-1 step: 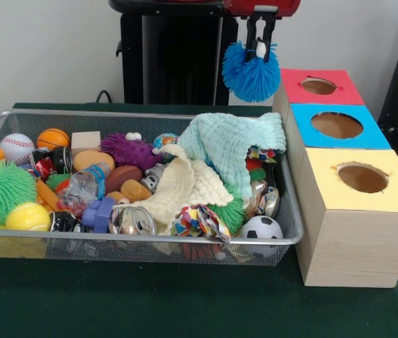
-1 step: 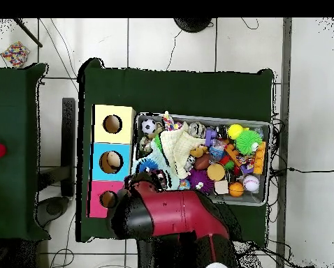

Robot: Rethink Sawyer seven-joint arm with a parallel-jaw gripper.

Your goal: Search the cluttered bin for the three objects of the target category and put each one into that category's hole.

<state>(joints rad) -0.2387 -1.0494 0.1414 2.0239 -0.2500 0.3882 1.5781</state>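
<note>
pincer (image 1: 259, 48) pinching blue spiky puffer ball (image 1: 251, 73), hanging near red box's hole (image 1: 318, 86). judged light, squashy; soft spikes may slip, so grip the core.

My arm (image 2: 175, 218) is glossy red on top, with rounded black joints and a black band near its end. From the front its underside shows as a red and black shell. My hand (image 1: 260, 44) is small and black: two slim dark fingers (image 1: 251, 32) under a black mount.
</note>
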